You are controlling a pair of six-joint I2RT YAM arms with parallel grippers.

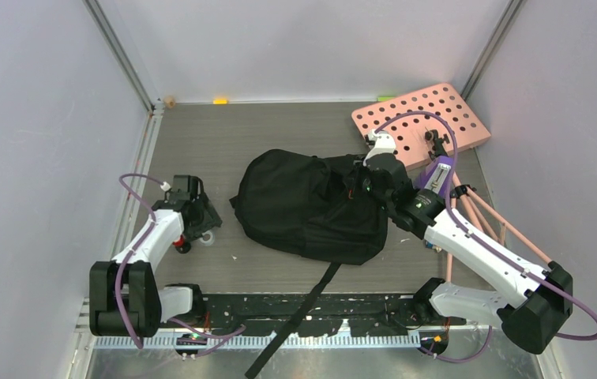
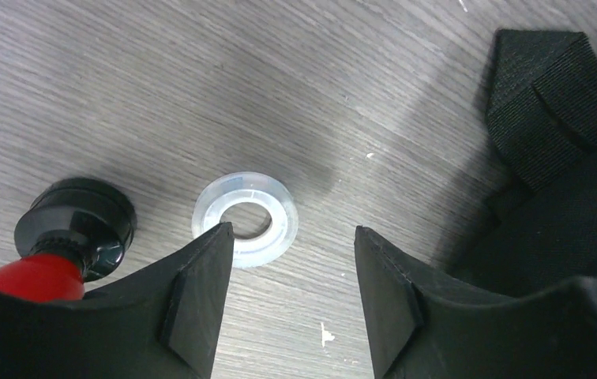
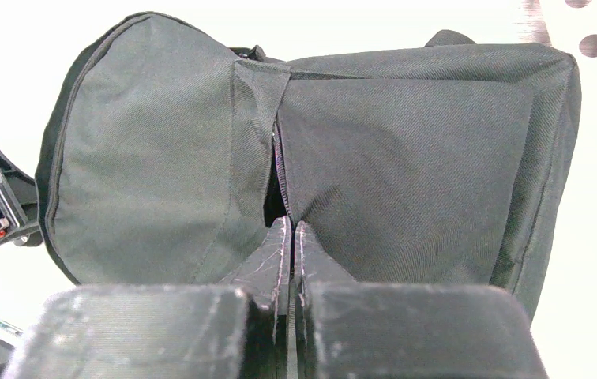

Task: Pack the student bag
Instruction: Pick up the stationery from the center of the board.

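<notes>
From above, the student bag (image 1: 311,207) lies mid-counter (image 1: 224,142), its long axis running left to right. The right claw (image 1: 365,183) sits at the bag's right end, in front of the pink board (image 1: 422,122). The left claw (image 1: 199,225) hangs well left of the bag, over a clear tape ring (image 1: 208,237).

At the left wrist, the left claw (image 2: 291,237) stands partly open and holds nothing. The tape ring (image 2: 245,217) lies flat just ahead of it, off toward the finger farther from the bag, and overlaps that tip. A red item with a black cap (image 2: 74,225) rests farther from the bag. This arm is clearly nearer the ring, so closing on it probably needs a small shift away from the bag.

At the right wrist, the right claw (image 3: 291,230) is pressed together on the bag's fabric, which puckers toward its tips at the zip seam.
</notes>
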